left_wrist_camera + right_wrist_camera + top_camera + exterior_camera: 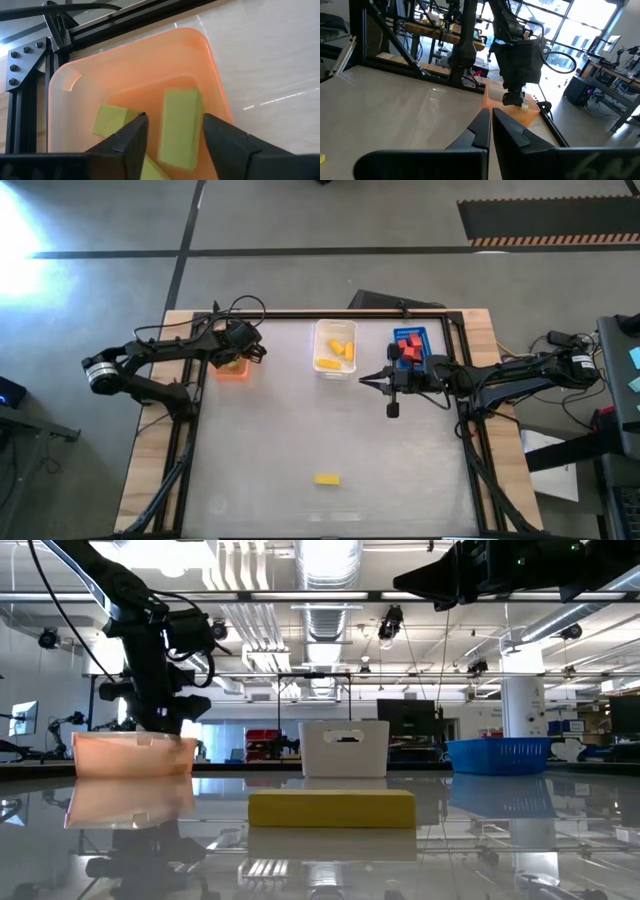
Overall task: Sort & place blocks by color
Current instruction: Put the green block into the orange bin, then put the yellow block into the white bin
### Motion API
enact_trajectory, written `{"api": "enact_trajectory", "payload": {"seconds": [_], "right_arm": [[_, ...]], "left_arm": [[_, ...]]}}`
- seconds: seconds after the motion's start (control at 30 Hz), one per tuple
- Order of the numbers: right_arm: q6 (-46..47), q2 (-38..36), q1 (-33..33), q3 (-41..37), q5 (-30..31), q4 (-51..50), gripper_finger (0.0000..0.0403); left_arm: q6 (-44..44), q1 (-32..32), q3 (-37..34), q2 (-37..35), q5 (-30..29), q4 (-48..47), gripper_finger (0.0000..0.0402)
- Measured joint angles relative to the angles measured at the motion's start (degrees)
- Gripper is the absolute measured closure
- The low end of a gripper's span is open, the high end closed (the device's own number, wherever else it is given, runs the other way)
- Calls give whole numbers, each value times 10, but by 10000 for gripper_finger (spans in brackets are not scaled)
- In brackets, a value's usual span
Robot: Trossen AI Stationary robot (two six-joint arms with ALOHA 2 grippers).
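1. The left tool [237, 358] is held over the orange bin [231, 370], near the tabletop's far left edge and beside the black frame rail [30, 60].
2. Its fingers [131, 142] are seen parted, with a light green block [179, 127] between them; whether the pads touch the block cannot be told. A second green block [111, 121] lies in the bin just beside one finger.
3. To the right of this tool stands the clear bin [335, 347], holding yellow blocks [337, 354].
4. Further right, the blue bin [409, 348] is seen with red blocks [408, 344] inside, lower than the right arm.
5. The right tool [366, 380] is held above bare tabletop between the clear and blue bins, its fingers [481, 127] pressed together with nothing held.
6. A lone yellow block [326, 479] lies well apart from both tools, near the front edge, with open pale tabletop [300, 430] all around it.
7. Past the tabletop, a grey floor with dark lines and a striped mat [545, 222] is seen; in the low view, a hall with ceiling lights is seen.
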Motion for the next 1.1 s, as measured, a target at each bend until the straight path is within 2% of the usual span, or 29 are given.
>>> {"api": "enact_trajectory", "payload": {"seconds": [0.2, 0.43, 0.57, 0.77, 0.97, 1.1], "right_arm": [[0, 0, 0, 0, 0, 0, 394], [19, 0, 0, 0, 0, 0, 394], [44, 0, 1, -3, -1, -1, 394], [79, 0, 9, -5, -2, -43, 394], [98, 6, 52, -8, 0, -48, 394], [106, 16, 88, -8, 13, -47, 394]], "left_arm": [[-1, -3, 12, -1, 5, -17, 182], [1, -55, 62, -39, 43, -59, 171], [9, -136, 76, -75, 43, -51, 171], [17, -296, 77, -97, 30, -6, 171], [79, -451, 78, -57, 26, 63, 171], [114, -533, 78, -11, 25, 140, 171]]}}
